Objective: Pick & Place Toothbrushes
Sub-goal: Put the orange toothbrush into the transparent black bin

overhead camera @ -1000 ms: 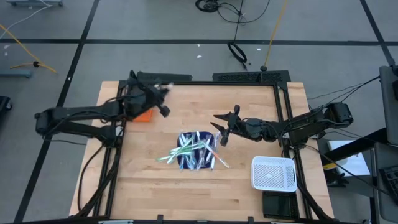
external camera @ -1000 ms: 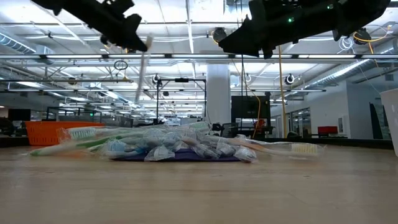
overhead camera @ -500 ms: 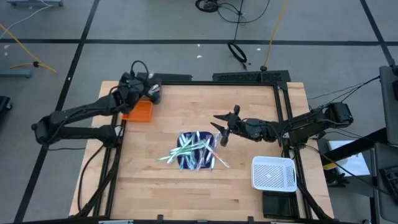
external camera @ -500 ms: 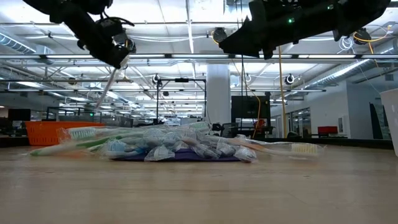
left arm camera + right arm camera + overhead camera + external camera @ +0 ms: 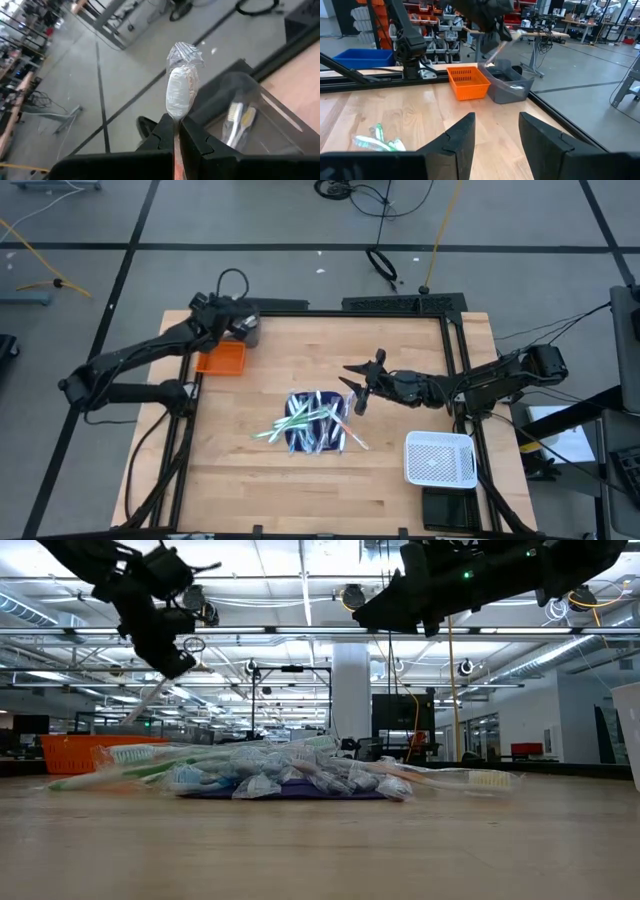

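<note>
Starting at the near side of the table (image 5: 400, 480), you have the white basket (image 5: 440, 458) at about four o'clock from the pile, untouched. At the centre, the pile of toothbrushes (image 5: 310, 425) lies across the dark blue mat (image 5: 318, 442), most of their long axes running roughly twelve to six o'clock. Just past it, at about two o'clock from the pile, your right gripper (image 5: 358, 385) hovers with its fingers spread and nothing between them; its own camera looks across the wood to the far bins.

Farther off, at about ten o'clock from the pile, sits the orange basket (image 5: 222, 360), and beside it, at the table's far left corner, the grey bin (image 5: 507, 86) with a toothbrush or two already lying in it. Your left gripper (image 5: 168, 652) hangs over that corner, clamped on one wrapped toothbrush (image 5: 181, 87).

What matters for the drop: the held toothbrush runs in line with the fingers, its head pointing out beyond the tips, and the grey bin lies just ahead of and below that head. The left arm is plainly the nearer one, so letting go looks like its job once the head is over the bin's opening.
</note>
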Robot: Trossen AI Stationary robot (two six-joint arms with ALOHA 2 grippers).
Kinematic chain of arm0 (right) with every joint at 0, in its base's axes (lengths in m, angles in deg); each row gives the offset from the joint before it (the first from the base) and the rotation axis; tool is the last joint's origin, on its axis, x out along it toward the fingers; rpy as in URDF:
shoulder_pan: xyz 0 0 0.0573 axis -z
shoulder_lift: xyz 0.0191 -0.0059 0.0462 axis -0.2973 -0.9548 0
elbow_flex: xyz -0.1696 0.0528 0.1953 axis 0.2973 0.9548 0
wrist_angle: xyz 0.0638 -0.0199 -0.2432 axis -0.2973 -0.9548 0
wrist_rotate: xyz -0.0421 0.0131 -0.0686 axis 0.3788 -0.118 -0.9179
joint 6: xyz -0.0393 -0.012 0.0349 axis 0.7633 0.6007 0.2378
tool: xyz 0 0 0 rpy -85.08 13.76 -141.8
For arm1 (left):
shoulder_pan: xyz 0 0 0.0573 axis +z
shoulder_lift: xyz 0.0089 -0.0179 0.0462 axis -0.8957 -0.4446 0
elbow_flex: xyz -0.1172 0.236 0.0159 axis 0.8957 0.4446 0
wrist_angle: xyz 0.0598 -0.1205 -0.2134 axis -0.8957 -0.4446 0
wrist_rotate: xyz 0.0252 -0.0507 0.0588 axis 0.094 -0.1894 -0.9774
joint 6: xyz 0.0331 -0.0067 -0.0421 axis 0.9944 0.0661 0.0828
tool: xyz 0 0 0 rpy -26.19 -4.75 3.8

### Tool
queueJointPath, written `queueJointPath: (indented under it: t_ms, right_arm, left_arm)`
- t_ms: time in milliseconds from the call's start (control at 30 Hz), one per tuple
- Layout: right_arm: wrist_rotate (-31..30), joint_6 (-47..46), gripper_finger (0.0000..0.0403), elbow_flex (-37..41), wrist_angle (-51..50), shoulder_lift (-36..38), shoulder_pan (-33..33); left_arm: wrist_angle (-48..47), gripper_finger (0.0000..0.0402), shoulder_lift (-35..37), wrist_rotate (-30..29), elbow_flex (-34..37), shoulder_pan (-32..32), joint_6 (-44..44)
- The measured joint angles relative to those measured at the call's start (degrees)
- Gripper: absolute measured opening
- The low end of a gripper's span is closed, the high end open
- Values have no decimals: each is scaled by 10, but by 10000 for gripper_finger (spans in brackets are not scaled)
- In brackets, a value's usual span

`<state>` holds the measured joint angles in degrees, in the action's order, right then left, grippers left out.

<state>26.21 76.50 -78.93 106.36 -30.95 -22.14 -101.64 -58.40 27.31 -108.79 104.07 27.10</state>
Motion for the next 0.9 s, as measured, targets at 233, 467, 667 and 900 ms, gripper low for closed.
queueJointPath:
  t_ms: [233,467,667,900]
  right_arm:
    - [0,0,142,0,-3,0,0]
    - [0,0,139,0,-3,0,0]
    - [0,0,139,0,-3,0,0]
    - [0,0,136,0,-3,0,0]
  left_arm:
    - [1,0,-49,36,0,43,29]
    - [3,0,-69,86,0,67,38]
    - [2,32,-72,81,0,69,32]
    - [3,106,-72,81,0,69,32]
